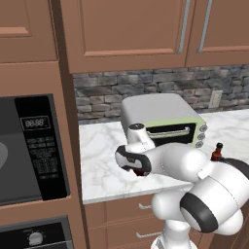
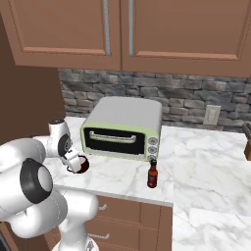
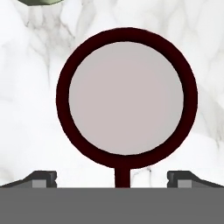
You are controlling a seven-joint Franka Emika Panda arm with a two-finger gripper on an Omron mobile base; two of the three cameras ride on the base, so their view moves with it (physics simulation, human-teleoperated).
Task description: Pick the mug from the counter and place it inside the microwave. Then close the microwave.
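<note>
Progress is early, we judge: the mug [image 3: 126,92] sits on the counter [image 1: 104,168], not lifted, and carrying it in and shutting the door are both left.

At far left in the left base view we see the microwave [image 1: 29,151], a flat black box with a dark glassy front, a keypad and a lit display; whether its door is open we cannot tell from here. Next comes the counter, a white marble slab with grey veins over brown wooden drawers. Over it hangs our gripper [image 3: 111,180], straight above the mug. Its jaws stand wide, one tip to either side of the mug's handle, holding nothing. The mug is round and squat, with a dark maroon rim and a pale, smooth inside; in the right base view it shows as a red curve under the hand.

Further right stands the toaster oven [image 2: 122,128], boxy and pale green-grey with rounded corners. A small sauce bottle [image 2: 153,174] stands just in front of it.
</note>
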